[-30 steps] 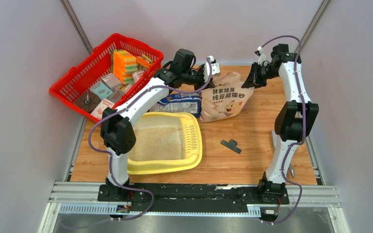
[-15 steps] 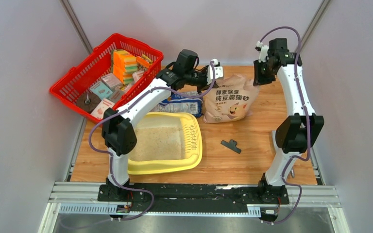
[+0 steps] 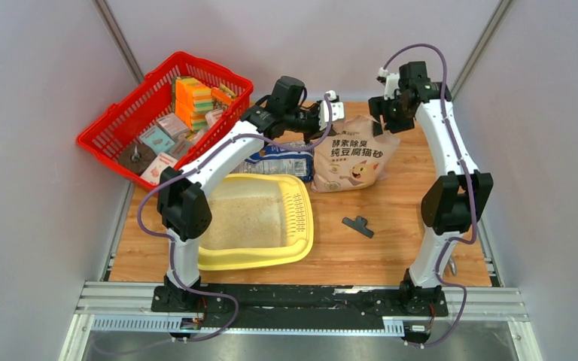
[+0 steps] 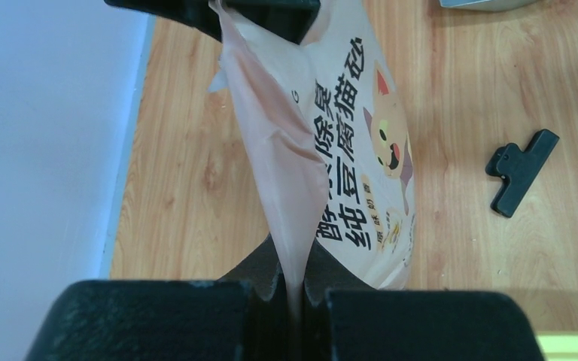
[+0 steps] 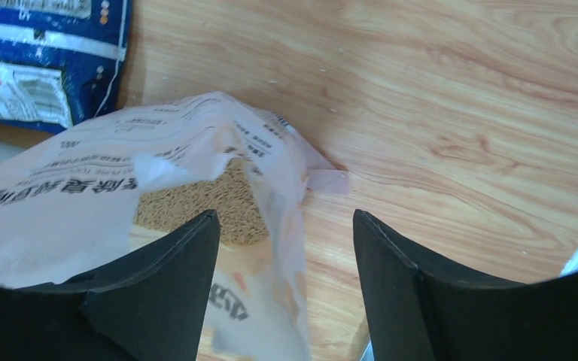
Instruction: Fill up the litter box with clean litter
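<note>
The pale-yellow litter box lies on the table in front of the left arm, with a layer of pale beige clean litter inside it. Behind it stands the tan litter bag. My left gripper is shut on the left corner of its top edge; in the left wrist view the bag pinches down into my left gripper. My right gripper hovers open over the bag's right top corner. In the right wrist view the gripper straddles the loose bag, and brown granules show in its mouth.
A red mesh basket with packets sits at the back left. A blue-and-white bag lies between the litter box and the tan bag. A black clip rests on the wood right of the box. Grey walls close both sides.
My right gripper has opened, let go of the bag's right corner and turned above it. The bag's top has slackened. My left gripper keeps its hold.
</note>
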Robot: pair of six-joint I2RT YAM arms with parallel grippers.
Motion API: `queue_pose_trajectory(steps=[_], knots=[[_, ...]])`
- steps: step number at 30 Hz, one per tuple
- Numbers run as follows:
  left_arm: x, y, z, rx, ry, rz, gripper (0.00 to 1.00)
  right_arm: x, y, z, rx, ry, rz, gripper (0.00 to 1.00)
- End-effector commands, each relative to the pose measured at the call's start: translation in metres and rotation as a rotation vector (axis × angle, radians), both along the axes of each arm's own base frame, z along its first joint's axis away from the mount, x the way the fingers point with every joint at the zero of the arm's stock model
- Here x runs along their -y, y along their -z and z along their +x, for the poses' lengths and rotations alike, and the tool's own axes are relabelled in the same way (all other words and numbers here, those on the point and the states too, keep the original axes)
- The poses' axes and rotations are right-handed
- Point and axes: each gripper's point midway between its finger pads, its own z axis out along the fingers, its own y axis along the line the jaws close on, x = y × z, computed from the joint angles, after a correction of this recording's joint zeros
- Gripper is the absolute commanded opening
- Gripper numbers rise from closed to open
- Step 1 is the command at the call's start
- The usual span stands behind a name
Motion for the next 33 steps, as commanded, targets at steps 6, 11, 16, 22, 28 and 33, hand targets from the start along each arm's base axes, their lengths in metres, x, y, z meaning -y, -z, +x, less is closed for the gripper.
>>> queue_pose_trajectory(steps=[6, 11, 16, 22, 28, 33], knots=[[0.008, -0.101, 0.002, 0.28, 0.048, -0.218, 0.0, -0.001, 0.047, -0.02, -0.138, 0.015, -0.072, 0.78], [0.004, -0.101, 0.0, 0.286, 0.043, -0.218, 0.0, 0.058, 0.041, 0.008, -0.046, 0.216, -0.222, 0.79], [0.001, -0.104, 0.002, 0.297, 0.029, -0.23, 0.0, 0.075, -0.022, 0.038, 0.159, 0.312, -0.199, 0.76], [-0.001, -0.123, 0.003, 0.328, 0.015, -0.272, 0.0, 0.058, -0.052, 0.035, 0.261, 0.265, -0.116, 0.77], [0.002, -0.102, 0.006, 0.235, -0.005, -0.26, 0.04, -0.005, -0.054, -0.002, 0.179, 0.046, 0.17, 0.81], [0.011, -0.093, 0.007, 0.098, -0.019, -0.3, 0.21, 0.02, -0.083, -0.016, 0.272, 0.063, 0.103, 0.85]])
